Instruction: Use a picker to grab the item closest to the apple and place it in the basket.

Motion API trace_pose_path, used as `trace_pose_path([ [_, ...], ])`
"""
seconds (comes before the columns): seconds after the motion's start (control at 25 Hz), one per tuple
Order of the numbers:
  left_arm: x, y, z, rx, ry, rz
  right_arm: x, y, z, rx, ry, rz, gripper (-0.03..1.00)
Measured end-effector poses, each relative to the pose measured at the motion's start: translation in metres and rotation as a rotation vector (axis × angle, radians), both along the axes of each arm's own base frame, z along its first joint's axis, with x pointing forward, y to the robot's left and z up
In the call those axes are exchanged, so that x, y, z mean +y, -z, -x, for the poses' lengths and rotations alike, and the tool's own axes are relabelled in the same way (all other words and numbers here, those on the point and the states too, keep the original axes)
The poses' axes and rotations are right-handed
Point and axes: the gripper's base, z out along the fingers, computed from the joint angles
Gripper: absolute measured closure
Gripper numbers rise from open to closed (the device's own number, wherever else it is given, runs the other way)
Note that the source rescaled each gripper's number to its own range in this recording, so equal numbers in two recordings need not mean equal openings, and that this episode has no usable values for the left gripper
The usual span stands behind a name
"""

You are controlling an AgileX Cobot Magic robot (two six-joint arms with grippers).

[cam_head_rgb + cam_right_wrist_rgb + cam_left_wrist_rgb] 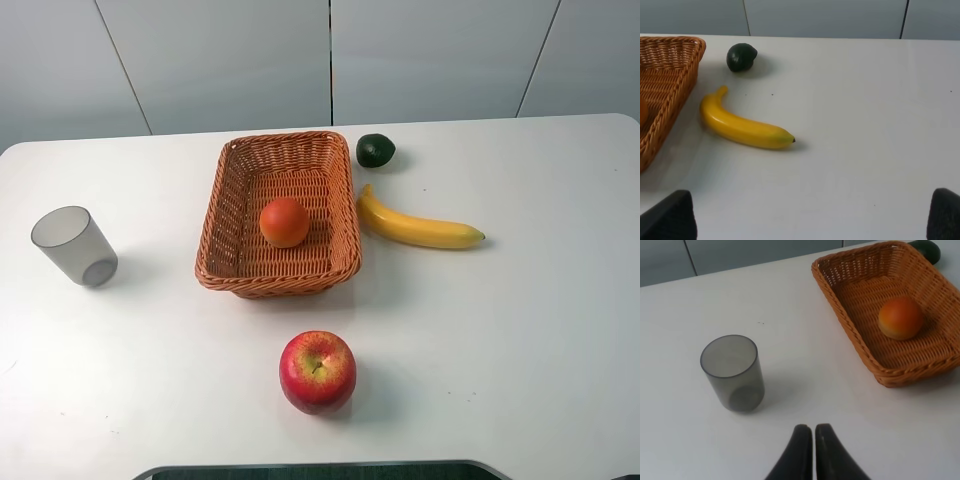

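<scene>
On the white desk (520,330), the orange (285,222) already lies inside the wicker basket (215,215), well behind the apple (317,372). Judged from this, the placing is done and nothing remains. Left claw (813,432) is clenched on nothing, near the grey cup (733,373). Right claw (810,212) is released, empty, short of the banana (742,126).

Left gripper (813,432): two dark fingers pressed together at the tips, nothing between them, held above the table, seen only in its own wrist view. Right gripper (812,215): dark fingers (671,216) spread wide apart at opposite edges of its wrist view, nothing between them. Neither arm appears in the high view.
</scene>
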Motion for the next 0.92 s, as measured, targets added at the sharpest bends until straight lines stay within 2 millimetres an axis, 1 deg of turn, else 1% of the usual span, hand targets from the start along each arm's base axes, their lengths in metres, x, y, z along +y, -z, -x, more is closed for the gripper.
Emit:
trace_pose_path([
  [0.92,0.0000,0.0000,0.0000,0.000,0.001,-0.002,-0.0004,0.0000,-0.0001,0.000,0.003,0.004,-0.03],
])
